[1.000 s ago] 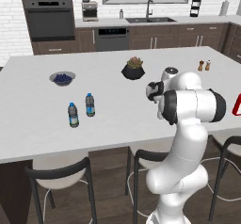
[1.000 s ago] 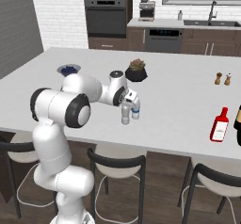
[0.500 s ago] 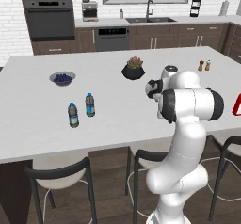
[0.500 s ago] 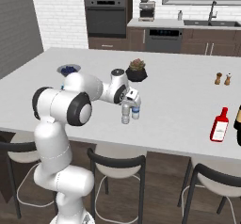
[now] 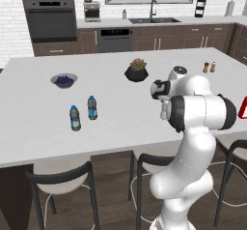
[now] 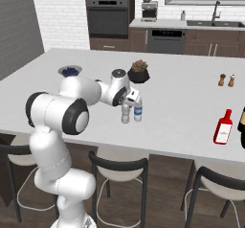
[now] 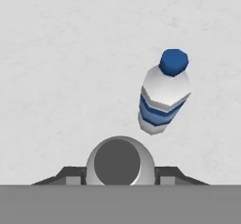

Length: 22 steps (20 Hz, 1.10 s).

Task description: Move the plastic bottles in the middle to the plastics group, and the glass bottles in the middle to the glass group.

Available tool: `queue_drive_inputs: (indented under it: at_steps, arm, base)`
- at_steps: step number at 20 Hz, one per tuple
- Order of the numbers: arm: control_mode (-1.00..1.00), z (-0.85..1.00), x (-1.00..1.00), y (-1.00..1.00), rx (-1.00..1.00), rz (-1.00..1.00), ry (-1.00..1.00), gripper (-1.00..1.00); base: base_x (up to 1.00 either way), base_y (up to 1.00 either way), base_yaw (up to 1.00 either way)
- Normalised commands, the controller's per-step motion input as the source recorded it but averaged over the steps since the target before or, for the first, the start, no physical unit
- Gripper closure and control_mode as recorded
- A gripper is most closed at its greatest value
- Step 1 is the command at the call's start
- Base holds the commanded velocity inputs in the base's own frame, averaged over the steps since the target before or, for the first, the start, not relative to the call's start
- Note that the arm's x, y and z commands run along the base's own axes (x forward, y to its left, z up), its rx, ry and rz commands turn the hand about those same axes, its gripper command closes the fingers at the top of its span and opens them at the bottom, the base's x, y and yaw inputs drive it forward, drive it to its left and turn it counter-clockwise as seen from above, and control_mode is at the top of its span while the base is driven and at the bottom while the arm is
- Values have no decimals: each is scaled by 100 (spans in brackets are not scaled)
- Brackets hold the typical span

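1. Hand view: I'm looking straight down on the grey cap of a white-label bottle (image 7: 117, 162), centred between the fingertips of the gripper (image 7: 118, 175).
2. The jaws sit on either side of that bottle, partly drawn in. I cannot tell whether they are pressing on it.
3. Just beside it stands the blue-label bottle (image 7: 164, 98), upright on the white counter (image 7: 56, 53). It shows a blue cap, and I see a narrow gap between the two bottles.
4. Right base view: the gripper (image 6: 132, 97) points down over the white-label bottle (image 6: 126, 113), with the blue-label bottle (image 6: 138, 112) close on its right. The blue-label bottle stands in the middle of the counter (image 6: 186, 107), near the front edge.
5. The red bottle (image 6: 223, 127) stands upright well off to the right, near the front edge. A dark bottle (image 6: 242, 126) is at the frame edge next to it.
6. Left base view: the blue-capped pair (image 5: 74, 118) stands upright on the left part of the counter, well apart from the arm. The two bottles are close together but not touching.
7. Further back I see a bowl (image 5: 63, 80) of dark fruit, a potted plant (image 5: 137, 71) and two shakers (image 5: 209, 67).
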Motion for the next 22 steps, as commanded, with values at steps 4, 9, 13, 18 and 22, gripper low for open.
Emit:
queue_drive_inputs:
  at_steps: [4, 9, 13, 18, 22]
  arm:
    - [-100, 37, -37, 50, 0, 12, -12, 100]
    - [-100, 33, -7, 79, 0, 8, 0, 100]
    - [-100, 21, 0, 86, 0, 6, 0, 100]
    - [-100, 9, 0, 88, 0, 9, 0, 100]
    - [-100, 0, 17, 96, 0, 21, 0, 100]
  base:
    - [0, 0, 0]
    - [0, 0, 0]
    - [0, 0, 0]
    - [0, 0, 0]
    - [0, 0, 0]
